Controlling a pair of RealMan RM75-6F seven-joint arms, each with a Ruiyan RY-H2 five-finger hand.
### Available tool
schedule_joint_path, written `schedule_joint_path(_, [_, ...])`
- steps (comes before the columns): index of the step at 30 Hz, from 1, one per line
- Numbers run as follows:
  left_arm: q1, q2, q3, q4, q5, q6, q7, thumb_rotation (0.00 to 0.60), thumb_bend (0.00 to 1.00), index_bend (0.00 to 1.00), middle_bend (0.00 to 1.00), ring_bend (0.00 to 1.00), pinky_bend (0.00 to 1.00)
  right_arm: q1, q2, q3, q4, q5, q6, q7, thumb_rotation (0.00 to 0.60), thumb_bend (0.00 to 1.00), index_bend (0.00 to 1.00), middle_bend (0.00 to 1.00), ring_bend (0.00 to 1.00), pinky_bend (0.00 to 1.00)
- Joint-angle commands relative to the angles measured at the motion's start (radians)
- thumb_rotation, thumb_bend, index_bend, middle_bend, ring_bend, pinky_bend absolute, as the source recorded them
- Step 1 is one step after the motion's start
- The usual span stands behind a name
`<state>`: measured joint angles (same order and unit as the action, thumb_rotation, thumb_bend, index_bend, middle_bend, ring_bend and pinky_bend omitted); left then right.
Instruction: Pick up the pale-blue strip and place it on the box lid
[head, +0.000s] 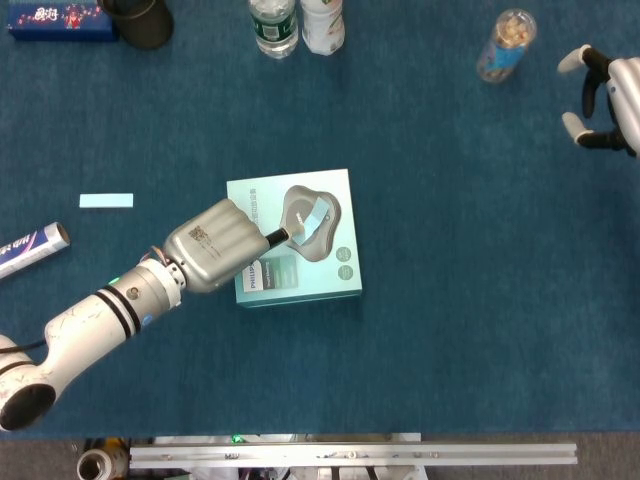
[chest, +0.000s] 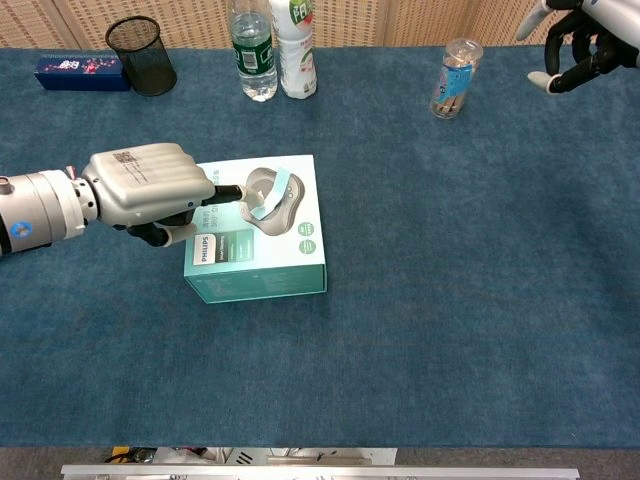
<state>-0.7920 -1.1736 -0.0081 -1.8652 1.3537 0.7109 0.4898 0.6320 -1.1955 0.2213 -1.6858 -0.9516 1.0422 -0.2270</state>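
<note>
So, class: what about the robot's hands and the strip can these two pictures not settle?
- Left hand: both views show mostly its back, hiding whether its fingers pinch the pale-blue strip on the box lid.
- Right hand: cut off by the frame edge in both views.

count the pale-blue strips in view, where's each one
2. One pale-blue strip is on the box lid at the left hand fingertips; whether still held is unclear. Another strip lies on the cloth, far left.
</note>
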Motion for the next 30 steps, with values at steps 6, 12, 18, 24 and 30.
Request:
schedule_joint_path(6, [-0.020,-0.020,0.006,0.013,-0.025,-0.008,0.012,0.600,0.70,0.11,0.89,0.94,0.98,-0.005,0.000,0.001,0.007,0.001,-0.002,0.006,0.600,0.29,0.36,0.67,0.77,1.00])
schedule_joint_path(12, [-0.032,-0.028,0.011,0.014,-0.053,-0.005,0.029,0.600,0.70,0.11,0.89,0.94,0.98,-0.010,0.005,0.002,0.011,0.001,-0.006,0.012,0.600,0.29,0.36,0.67,0.77,1.00])
schedule_joint_path(18, [-0.025,-0.013,0.024,-0.006,-0.044,0.024,0.031,0.600,0.70,0.11,0.89,0.94,0.98,-0.014,0.008,0.004,0.014,-0.002,-0.006,0.017,0.600,0.29,0.36,0.67,0.77,1.00])
schedule_joint_path(24, [-0.020,-0.010,0.041,-0.019,-0.026,0.039,0.039,0.600,0.70,0.11,0.89,0.93,0.97,-0.015,0.006,0.005,0.014,-0.004,-0.008,0.018,0.600,0.29,0.36,0.67,0.77,1.00])
schedule_joint_path(30, [-0.024,-0.019,0.049,-0.018,-0.031,0.038,0.049,0.600,0.70,0.11,0.89,0.93,0.97,-0.017,0.008,0.005,0.010,-0.005,-0.006,0.016,0.600,0.29,0.36,0.67,0.77,1.00])
